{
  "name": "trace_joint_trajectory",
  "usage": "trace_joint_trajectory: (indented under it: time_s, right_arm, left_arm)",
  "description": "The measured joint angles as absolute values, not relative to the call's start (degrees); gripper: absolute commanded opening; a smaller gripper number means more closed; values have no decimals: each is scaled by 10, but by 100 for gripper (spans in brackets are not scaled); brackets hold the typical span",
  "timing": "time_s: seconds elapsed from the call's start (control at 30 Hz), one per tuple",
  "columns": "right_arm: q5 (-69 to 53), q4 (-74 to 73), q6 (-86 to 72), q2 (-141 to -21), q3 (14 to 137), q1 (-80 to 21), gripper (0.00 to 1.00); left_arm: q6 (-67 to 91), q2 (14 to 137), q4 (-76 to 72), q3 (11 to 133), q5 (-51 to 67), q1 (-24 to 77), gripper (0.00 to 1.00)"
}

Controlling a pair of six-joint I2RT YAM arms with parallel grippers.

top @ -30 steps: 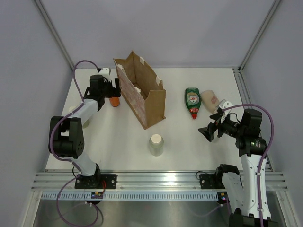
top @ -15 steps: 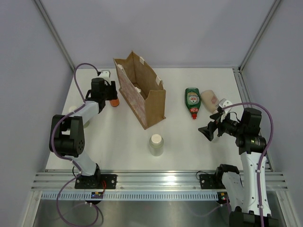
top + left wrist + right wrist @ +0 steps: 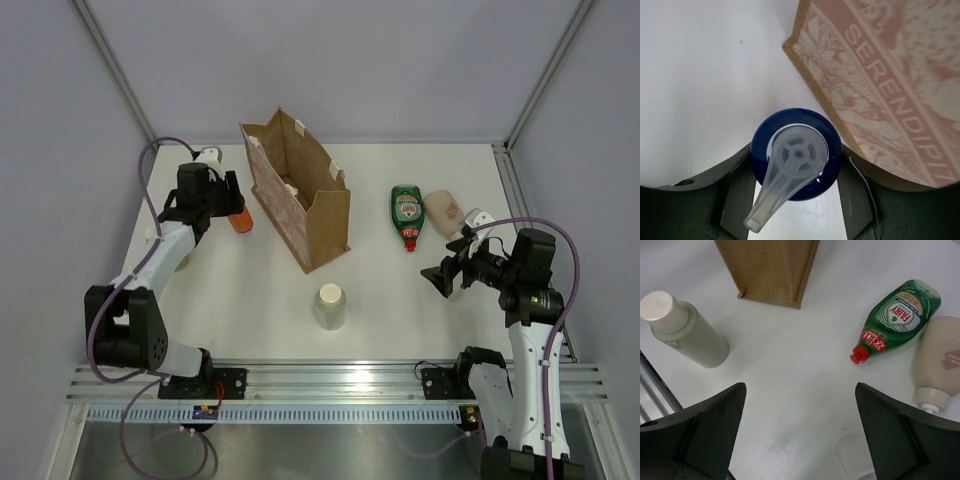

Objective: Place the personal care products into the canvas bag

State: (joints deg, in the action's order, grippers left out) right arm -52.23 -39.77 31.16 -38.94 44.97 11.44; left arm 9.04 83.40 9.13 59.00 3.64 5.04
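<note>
Top external view, left gripper (image 3: 231,206) clamped on orange bottle (image 3: 240,220), just beside patterned side of canvas bag (image 3: 300,200), right gripper (image 3: 441,278) wide open near lying green bottle (image 3: 407,212) and peach bottle (image 3: 445,212), cream cylinder (image 3: 331,306) apart.

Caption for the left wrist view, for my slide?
Left claw shut on the blue-capped bottle, beside the bag and its patterned side.

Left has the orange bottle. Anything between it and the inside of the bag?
Only the canvas bag itself. The left gripper is shut on the orange bottle beside it; the bag's patterned side wall stands between them. Nothing visible covers the open top, so a lift over the rim is probably needed.
</note>
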Motion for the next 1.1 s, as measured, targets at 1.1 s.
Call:
trace_joint_trajectory:
  time_s: [1.1]
  right_arm:
    - [-537,-404,313,-381,449,117,99]
  left_arm:
    - [353,873,265,980,136,209,2]
